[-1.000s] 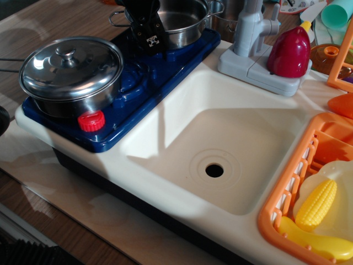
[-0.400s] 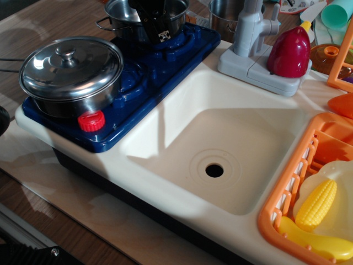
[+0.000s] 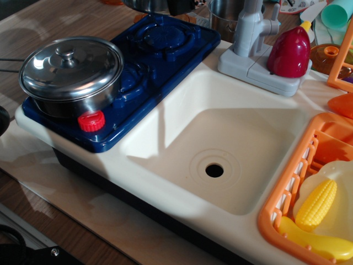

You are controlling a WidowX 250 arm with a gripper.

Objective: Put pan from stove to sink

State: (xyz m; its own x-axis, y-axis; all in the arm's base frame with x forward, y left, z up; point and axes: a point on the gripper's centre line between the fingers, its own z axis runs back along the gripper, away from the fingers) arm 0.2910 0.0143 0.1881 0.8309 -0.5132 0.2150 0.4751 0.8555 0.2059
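I have only one view, the observation camera looking down on the toy kitchen, so I go through it from the stove outward. The stove (image 3: pixel 160 52) is now bare on its far burner: one second ago the pan sat there with my gripper reaching into it, a little later it was already raised, and now the pan (image 3: pixel 144 4) is only a thin steel sliver at the top edge of the picture, above the far end of the stove. A dark shape next to it at the top edge is probably part of my gripper (image 3: pixel 177 5), but it is cut off, so I cannot tell if it is apart or clamped on the pan; I only judge that it holds the pan, because the pan went up together with it. On the near burner of the stove the steel pot with the lid (image 3: pixel 70 72) stands untouched, with the red knob (image 3: pixel 91 120) just in front of it. To the right of the stove the sink (image 3: pixel 165 143) is empty, its drain hole (image 3: pixel 214 170) open to see, and the grey faucet (image 3: pixel 251 30) with the red toy (image 3: pixel 289 52) stands at the far side of the sink. For the task this means the lifting is done, and the carrying to the right and the lowering into the sink are not yet done; I must pass clear of the faucet.
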